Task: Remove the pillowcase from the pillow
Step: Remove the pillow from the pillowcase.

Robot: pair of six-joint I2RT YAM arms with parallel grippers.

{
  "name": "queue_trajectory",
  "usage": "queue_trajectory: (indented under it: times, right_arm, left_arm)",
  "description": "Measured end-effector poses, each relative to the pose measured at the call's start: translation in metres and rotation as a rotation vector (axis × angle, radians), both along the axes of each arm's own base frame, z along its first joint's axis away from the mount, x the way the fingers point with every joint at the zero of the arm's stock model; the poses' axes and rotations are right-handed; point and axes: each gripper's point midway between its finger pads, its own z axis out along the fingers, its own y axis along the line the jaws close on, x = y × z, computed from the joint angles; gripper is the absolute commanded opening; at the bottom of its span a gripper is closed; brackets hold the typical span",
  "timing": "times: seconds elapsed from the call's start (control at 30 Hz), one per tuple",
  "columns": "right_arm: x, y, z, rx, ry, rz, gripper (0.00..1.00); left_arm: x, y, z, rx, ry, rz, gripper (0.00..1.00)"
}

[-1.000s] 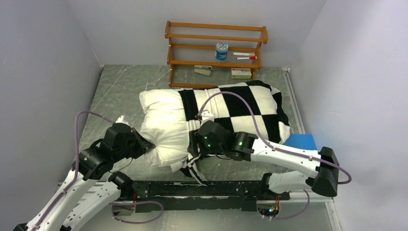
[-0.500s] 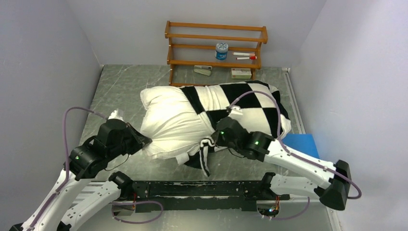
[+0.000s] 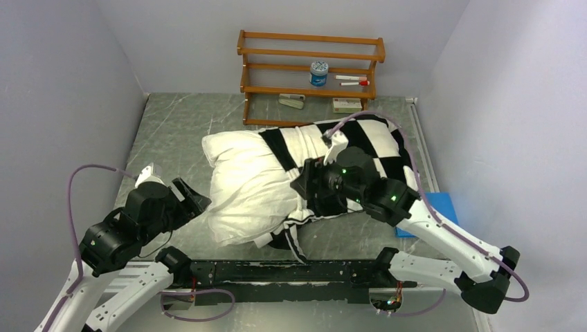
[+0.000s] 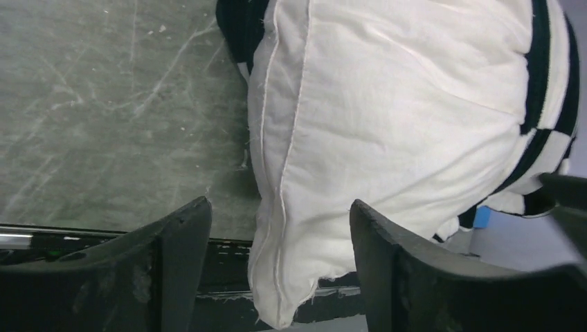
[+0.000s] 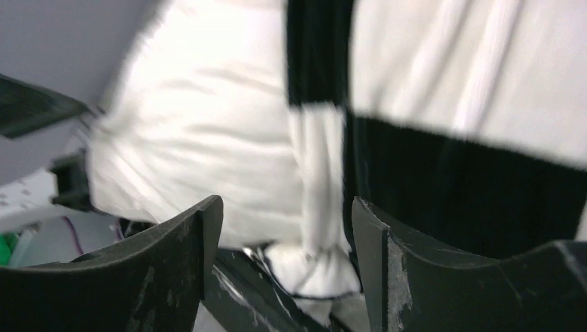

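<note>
The white pillow (image 3: 242, 181) lies across the table with its left half bare. The black-and-white checkered pillowcase (image 3: 377, 138) covers its right half, and its striped edge is bunched near the front. My left gripper (image 3: 192, 195) stands open at the pillow's near-left corner. In the left wrist view that corner of the pillow (image 4: 387, 104) hangs loose between the spread fingers of the left gripper (image 4: 277, 228). My right gripper (image 3: 304, 183) hovers over the pillowcase's edge. It is open in the blurred right wrist view (image 5: 287, 207), above the bunched pillowcase (image 5: 443, 187).
A wooden shelf (image 3: 311, 69) with a jar and a marker stands against the back wall, with small boxes under it. A blue pad (image 3: 435, 206) lies at the right edge. A black rail (image 3: 277, 270) runs along the near edge. Walls close in on both sides.
The left gripper opened, let go of the pillow's corner and drew back to the left. The right gripper shut on the pillowcase edge, pulled it right, then opened and rose over the case.
</note>
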Motion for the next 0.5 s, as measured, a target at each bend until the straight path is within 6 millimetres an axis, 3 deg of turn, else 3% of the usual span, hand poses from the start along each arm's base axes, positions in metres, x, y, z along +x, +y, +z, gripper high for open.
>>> queue_trajectory:
  times: [0.03, 0.17, 0.27, 0.33, 0.37, 0.43, 0.5]
  right_arm:
    - [0.003, 0.002, 0.018, 0.026, -0.038, 0.007, 0.75]
    - [0.031, 0.013, 0.071, 0.053, -0.143, -0.045, 0.79]
    - [0.078, 0.038, 0.091, -0.013, -0.176, -0.12, 0.8]
    - [0.11, 0.057, 0.078, -0.076, -0.172, -0.147, 0.72]
    - [0.124, 0.065, 0.062, -0.118, -0.158, -0.154, 0.63]
    - [0.143, 0.073, 0.012, -0.23, -0.098, -0.16, 0.42]
    - [0.146, 0.071, -0.04, -0.316, -0.029, -0.155, 0.28]
  left_arm:
    - [0.0, 0.002, -0.001, 0.013, 0.006, 0.003, 0.96]
    - [0.004, 0.003, 0.011, 0.057, -0.006, -0.017, 0.97]
    - [0.014, -0.003, 0.029, 0.083, -0.035, -0.048, 0.97]
    - [0.022, -0.009, 0.036, 0.099, -0.044, -0.072, 0.97]
    - [0.027, -0.012, 0.039, 0.112, -0.045, -0.085, 0.97]
    - [0.039, -0.02, 0.043, 0.142, -0.044, -0.111, 0.97]
    - [0.049, -0.027, 0.046, 0.17, -0.042, -0.14, 0.97]
